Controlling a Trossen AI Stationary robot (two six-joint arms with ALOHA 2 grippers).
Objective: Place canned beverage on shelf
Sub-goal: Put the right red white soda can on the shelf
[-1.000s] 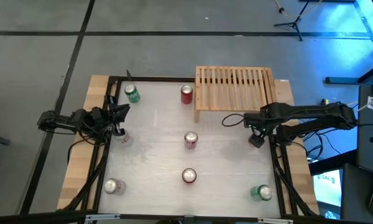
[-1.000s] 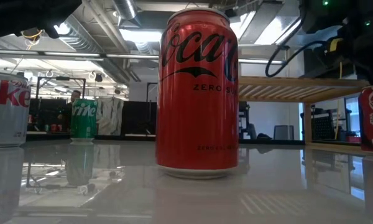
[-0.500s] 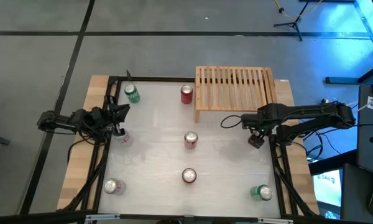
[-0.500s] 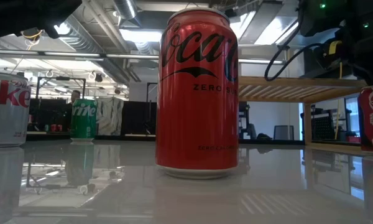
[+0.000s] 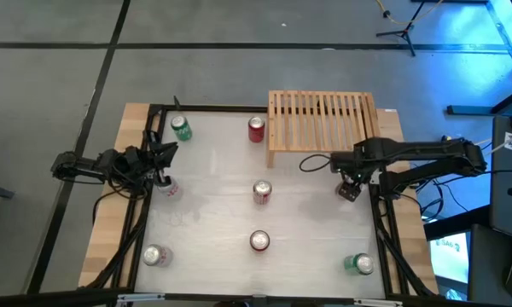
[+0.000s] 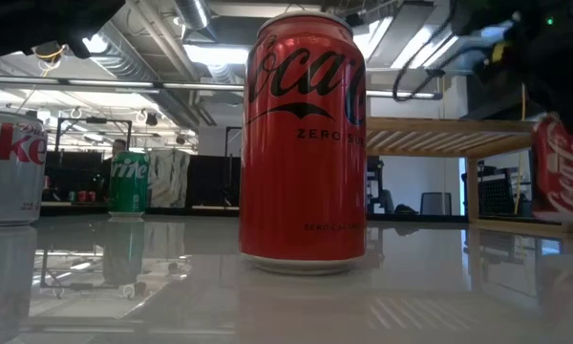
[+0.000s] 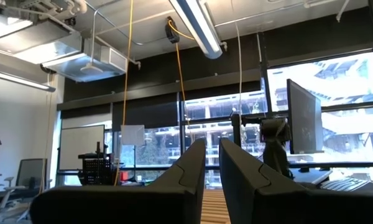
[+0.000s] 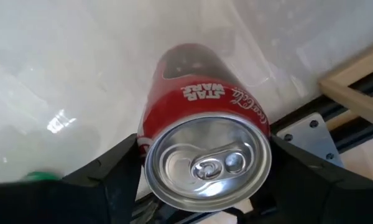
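My right gripper [image 5: 348, 189] hangs over the table's right part, just in front of the shelf [image 5: 322, 119], a low rack of light wooden slats. It is shut on a red cola can [image 8: 202, 106], which also shows at the right of the low view [image 6: 562, 167]. At the table's left edge my left gripper [image 5: 160, 162] waits, shut on nothing [image 7: 212, 155]. A silver can [image 5: 168, 188] stands upright on the table right beside it. My right gripper pinches the red can between its two fingers, one on each opposite side of the can's wall just under the top rim [image 8: 150, 134]. The fingers [image 8: 286, 171] come from above and point down. The can hangs upright, lid up, a little clear of the table.
Other cans stand upright on the white table: a green one [image 5: 181, 129] and a red one [image 5: 256, 129] at the far side, two red [image 5: 262, 192] [image 5: 259, 241] in the middle, silver [image 5: 156, 255] and green [image 5: 358, 264] near the front. A black frame [image 5: 384, 230] runs along the table's right edge.
My right gripper has gone up and a little toward the table's left edge. The red can has come with it, still upright, and has risen off the table.
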